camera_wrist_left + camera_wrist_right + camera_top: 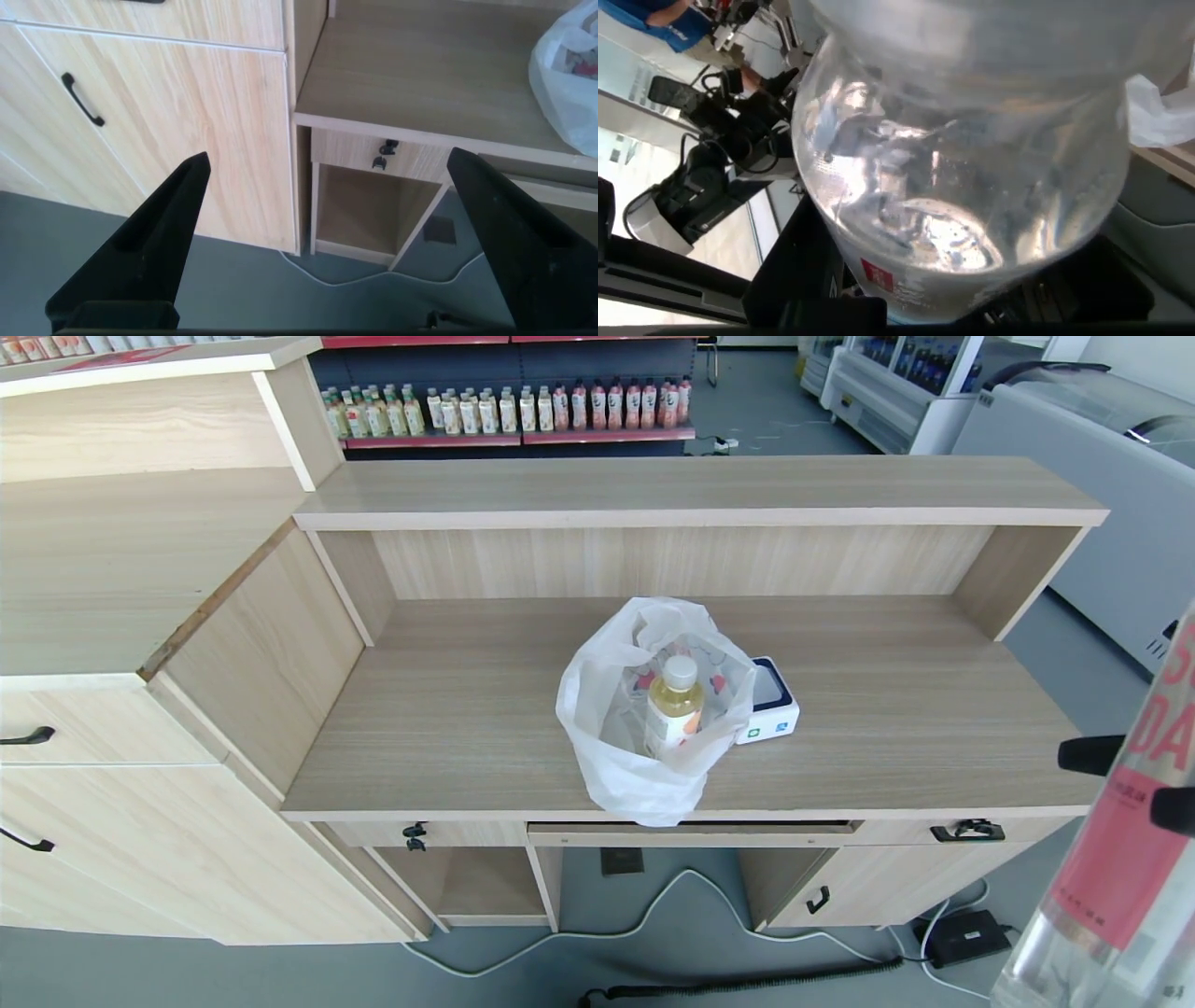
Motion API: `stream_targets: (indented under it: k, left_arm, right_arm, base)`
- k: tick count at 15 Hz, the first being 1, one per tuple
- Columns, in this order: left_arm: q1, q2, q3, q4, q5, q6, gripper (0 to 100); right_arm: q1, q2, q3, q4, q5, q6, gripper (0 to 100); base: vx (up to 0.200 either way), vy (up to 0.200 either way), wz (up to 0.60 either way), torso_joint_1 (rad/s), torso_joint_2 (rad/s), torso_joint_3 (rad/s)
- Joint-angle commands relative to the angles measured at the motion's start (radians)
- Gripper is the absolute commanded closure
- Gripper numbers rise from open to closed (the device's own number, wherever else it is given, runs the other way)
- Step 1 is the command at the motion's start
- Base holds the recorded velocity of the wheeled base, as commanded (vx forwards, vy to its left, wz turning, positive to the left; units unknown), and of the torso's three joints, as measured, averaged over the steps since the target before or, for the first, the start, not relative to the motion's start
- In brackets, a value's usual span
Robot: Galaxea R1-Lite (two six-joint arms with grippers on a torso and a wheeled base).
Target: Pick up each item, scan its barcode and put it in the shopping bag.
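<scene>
My right gripper [1134, 782] is closed around a clear bottle [1111, 877] with a pink label. Well apart to its left, the white shopping bag [597, 709] stands on the counter [887, 691] with a tea bottle [674, 705] inside. The scanner [773, 705] sits just beside the bag, on the gripper's side. My left gripper [327, 159] is wide open and holds nothing; the drawer [374, 154] is beyond it.

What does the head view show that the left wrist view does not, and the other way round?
The head view adds a yellow drink bottle upright inside the shopping bag, the scanner beside it, and the right pincer shut on a clear bottle with a pink label. The left wrist view adds the open left pincer. Both show the shopping bag, the wooden counter and the key in its drawer.
</scene>
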Motion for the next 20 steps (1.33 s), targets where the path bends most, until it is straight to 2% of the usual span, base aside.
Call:
stream_targets:
  k: [1, 5, 9, 11, 12, 14, 16, 18, 20]
  left_arm:
    - [0.0, 0.0, 0.0, 0.0, 0.0, 0.0, 0]
    - [0.0, 0.0, 0.0, 0.0, 0.0, 0.0, 0]
    - [0.0, 0.0, 0.0, 0.0, 0.0, 0.0, 0]
    - [0.0, 0.0, 0.0, 0.0, 0.0, 0.0, 0]
    - [-0.002, 0.0, 0.0, 0.0, 0.0, 0.0, 0]
    - [0.0, 0.0, 0.0, 0.0, 0.0, 0.0, 0]
    - [0.0, 0.0, 0.0, 0.0, 0.0, 0.0, 0]
    - [0.0, 0.0, 0.0, 0.0, 0.0, 0.0, 0]
    - [0.0, 0.0, 0.0, 0.0, 0.0, 0.0, 0]
  right_arm:
    - [0.0, 0.007, -0.005, 0.0, 0.0, 0.001, 100]
    - [-0.005, 0.014, 0.012, -0.003, 0.0, -0.002, 100]
    - [-0.019, 0.053, 0.012, -0.066, 0.0, -0.002, 100]
    - [-0.059, 0.063, 0.041, -0.097, -0.009, -0.061, 100]
    - [-0.122, 0.079, 0.085, -0.152, -0.011, -0.157, 100]
    - [-0.31, 0.146, 0.197, -0.361, -0.009, -0.409, 100]
    - [-0.479, 0.231, 0.312, -0.657, -0.009, -0.513, 100]
    - [-0.651, 0.338, 0.381, -0.875, -0.009, -0.631, 100]
    - [-0.761, 0.453, 0.381, -1.028, -0.008, -0.733, 100]
  base:
    - [0.0, 0.0, 0.0, 0.0, 0.0, 0.0]
    - [0.0, 0.0, 0.0, 0.0, 0.0, 0.0]
    - [0.0, 0.0, 0.0, 0.0, 0.0, 0.0]
    - [0.0, 0.0, 0.0, 0.0, 0.0, 0.0]
    - [0.0, 0.0, 0.0, 0.0, 0.0, 0.0]
    - [0.0, 0.0, 0.0, 0.0, 0.0, 0.0]
    - [0.0, 0.0, 0.0, 0.0, 0.0, 0.0]
    - [0.0, 0.0, 0.0, 0.0, 0.0, 0.0]
    - [0.0, 0.0, 0.0, 0.0, 0.0, 0.0]
